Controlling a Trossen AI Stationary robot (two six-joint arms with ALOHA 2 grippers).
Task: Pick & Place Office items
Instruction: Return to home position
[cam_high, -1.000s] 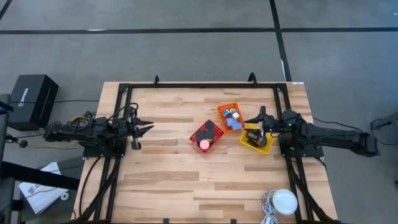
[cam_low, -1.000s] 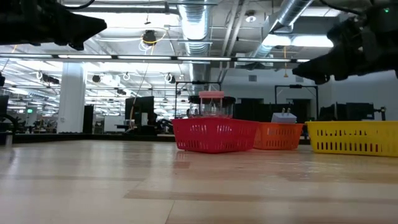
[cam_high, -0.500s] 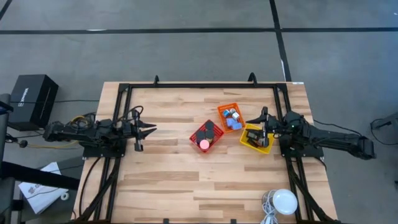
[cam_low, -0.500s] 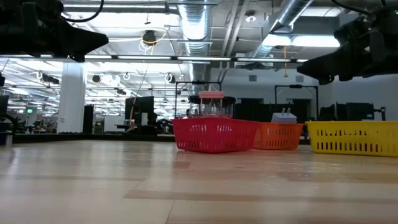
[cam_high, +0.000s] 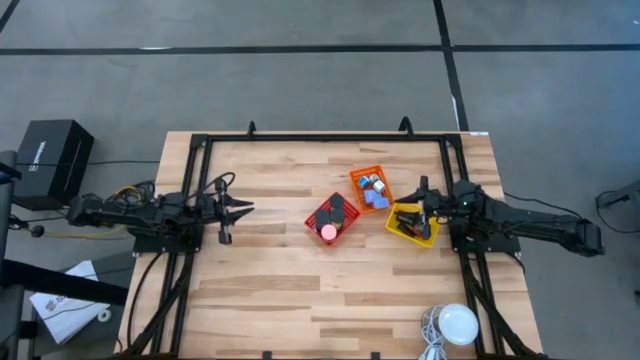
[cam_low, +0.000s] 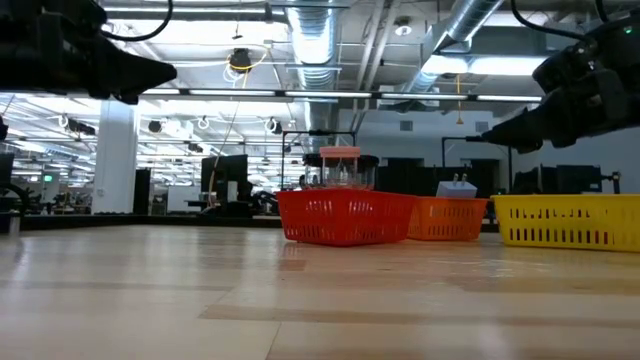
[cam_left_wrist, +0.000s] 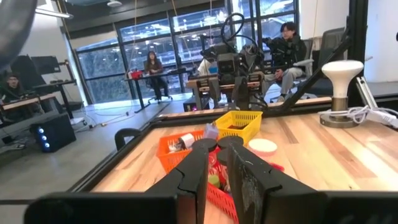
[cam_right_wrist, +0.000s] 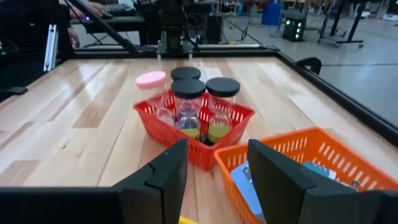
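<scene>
Here, pink-capped hourglass (cam_right_wrist: 152, 81) upright in red basket (cam_right_wrist: 160, 134) beside black-capped hourglasses (cam_right_wrist: 188, 93).

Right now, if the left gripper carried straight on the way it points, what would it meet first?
Most likely the right arm: in the high view the left gripper points straight toward it with only the red basket between. The gripper is high enough to pass over the rim and the jars standing inside.

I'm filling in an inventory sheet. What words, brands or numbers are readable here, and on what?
No text here is legible.
Black box on the floor: white lettering on its side, too small to read.
Papers on the floor: any print is too small to read.
</scene>
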